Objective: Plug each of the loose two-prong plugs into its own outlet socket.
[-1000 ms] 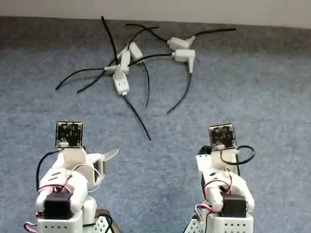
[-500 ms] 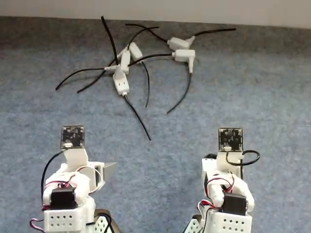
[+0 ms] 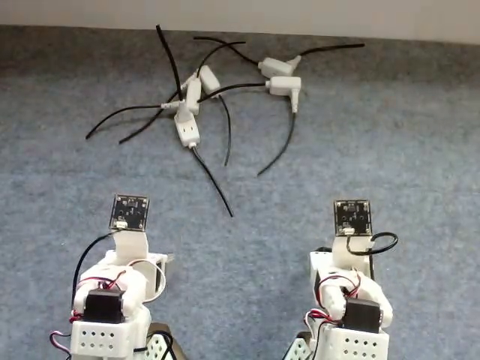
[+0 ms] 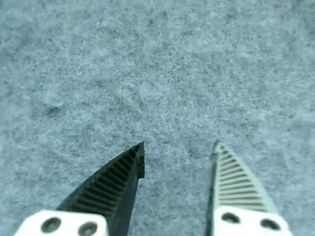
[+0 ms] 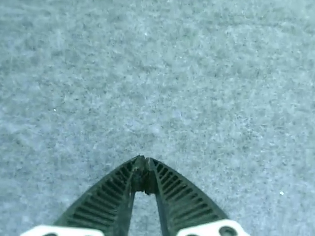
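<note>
Several white plug and socket pieces with black cords lie tangled at the far side of the grey carpet. One cluster (image 3: pixel 187 112) is left of centre, and a piece (image 3: pixel 210 79) lies beside it. Two more pieces (image 3: pixel 273 67) (image 3: pixel 285 85) lie to the right. Whether any are joined I cannot tell. My left gripper (image 4: pixel 178 146) is open over bare carpet, one black finger (image 4: pixel 129 167) and one white finger (image 4: pixel 229 169) apart. My right gripper (image 5: pixel 143 162) is shut on nothing, also over bare carpet. Both arms (image 3: pixel 120 281) (image 3: pixel 349 281) sit folded at the near edge, far from the plugs.
A long black cord (image 3: pixel 211 180) trails from the left cluster toward the middle of the carpet. Another cord (image 3: pixel 281 146) curves down from the right pieces. A pale wall strip (image 3: pixel 240 15) borders the far edge. Bare carpet (image 3: pixel 247 247) separates the arms.
The left arm has drawn back and turned, its wrist camera shifting right and nearer, so less of its finger shows. The right arm's wrist moved slightly back. The plugs have not moved.
</note>
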Controlling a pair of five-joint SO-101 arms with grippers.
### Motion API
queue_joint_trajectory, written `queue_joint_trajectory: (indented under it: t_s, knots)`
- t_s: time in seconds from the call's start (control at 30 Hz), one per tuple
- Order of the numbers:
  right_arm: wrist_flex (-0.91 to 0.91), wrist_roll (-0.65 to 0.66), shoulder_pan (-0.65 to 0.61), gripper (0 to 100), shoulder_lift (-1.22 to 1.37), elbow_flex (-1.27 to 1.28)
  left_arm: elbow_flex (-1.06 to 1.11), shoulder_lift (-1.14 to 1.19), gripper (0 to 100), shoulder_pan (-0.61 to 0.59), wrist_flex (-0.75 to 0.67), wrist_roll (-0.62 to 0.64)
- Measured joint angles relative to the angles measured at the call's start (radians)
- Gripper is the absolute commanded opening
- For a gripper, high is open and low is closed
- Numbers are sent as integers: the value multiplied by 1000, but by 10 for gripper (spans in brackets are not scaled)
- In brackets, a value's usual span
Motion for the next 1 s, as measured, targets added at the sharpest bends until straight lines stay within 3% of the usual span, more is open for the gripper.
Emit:
queue_joint_trajectory:
  t_s: [1.0]
  knots:
    - [3,0,0,9,0,3,0,0,27,0,-3,2]
